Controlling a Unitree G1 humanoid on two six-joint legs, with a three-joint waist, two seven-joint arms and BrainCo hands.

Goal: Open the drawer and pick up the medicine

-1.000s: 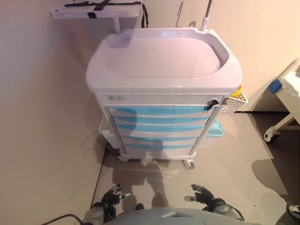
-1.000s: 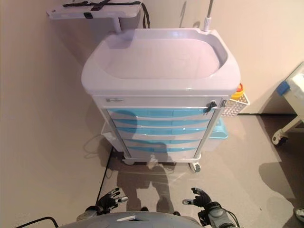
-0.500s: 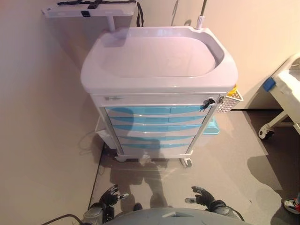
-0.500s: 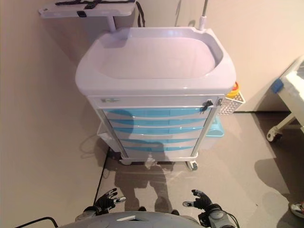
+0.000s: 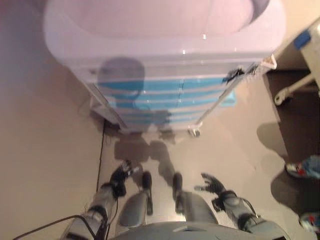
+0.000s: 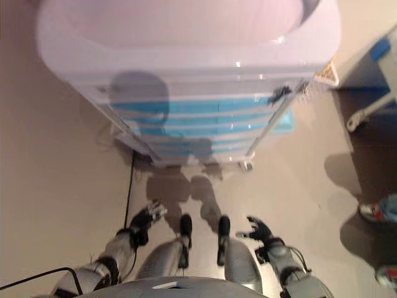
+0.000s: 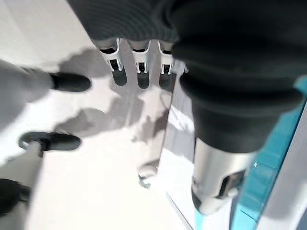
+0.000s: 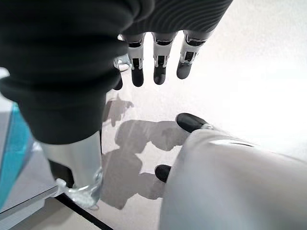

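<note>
A white medical cart [image 5: 165, 42] with a stack of blue drawers [image 5: 165, 95] stands ahead of me; all the drawers are closed. No medicine shows in any view. My left hand [image 5: 120, 176] hangs low near the floor, well short of the cart, its fingers [image 7: 140, 72] relaxed and holding nothing. My right hand [image 5: 212, 185] hangs at the same height on the other side, its fingers [image 8: 159, 67] straight and empty. A dark key [image 5: 233, 76] sticks out at the cart's upper right corner.
A wall [image 5: 35, 130] runs along the left of the cart. A white wire basket [image 6: 327, 74] hangs on the cart's right side. A bed frame with a caster [image 5: 282, 95] stands at the right. A person's shoes [image 5: 302, 170] show at the far right edge.
The camera has tipped down and moved closer, so the cart fills the top of the view. Both hands stay low and empty.
</note>
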